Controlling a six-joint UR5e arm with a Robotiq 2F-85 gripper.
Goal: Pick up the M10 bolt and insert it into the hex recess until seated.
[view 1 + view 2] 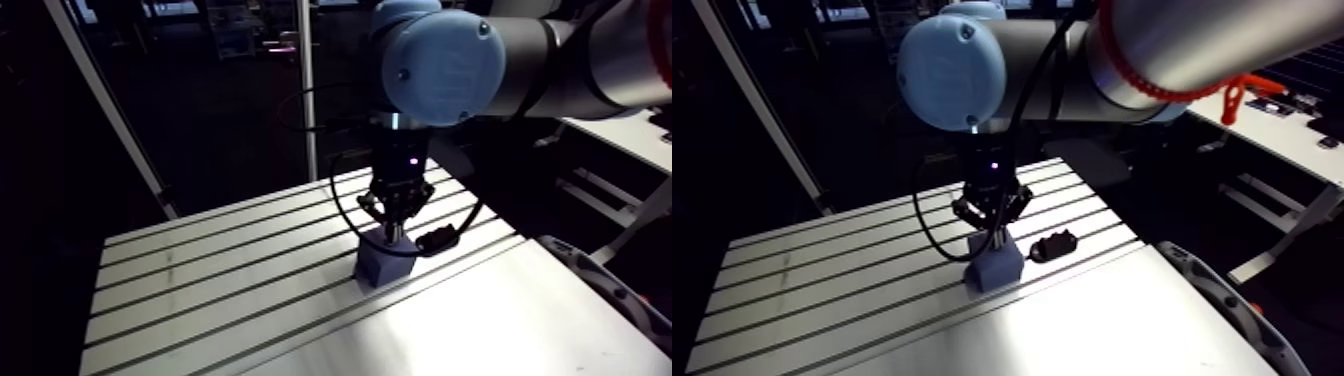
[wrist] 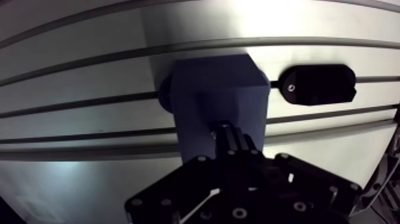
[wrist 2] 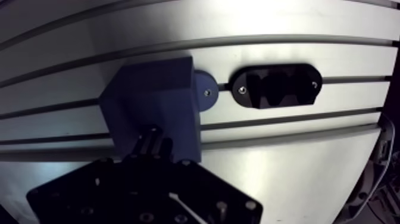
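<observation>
The table [image 1: 200, 290] is ribbed aluminium, pale and matt, with long dark slots running side by side across it. Near its middle stands a block [image 1: 380, 265] of dull blue plastic, boxy, with flat faces and crisp edges. In the wrist view a round blue disc [image 3: 205, 98] juts from the block's foot and is pinned to a slot by a small bright screw. At about 3 o'clock from the block in the arm view lies a holder [image 1: 440, 240], just beside it but apart. It is black, flat and oval, with a notched hollow in its middle and a screw at each end, and it sits astride a slot.

The tool [image 1: 397, 228] comes straight down from 12 o'clock towards the block's top. It is black metal, with bolted link plates spreading wide above and narrowing to two slim fingers [image 2: 229, 140]. These are drawn in almost to meeting, with only a sliver of gap, and their tips stop just above the top face of the block. In the arm view a thin pale shank, the bolt [image 1: 996, 240], shows upright under the fingertips and runs down to the block's top. The tool is clenched on it. The fingers hide the recess, and I cannot tell how deep the bolt sits.
</observation>
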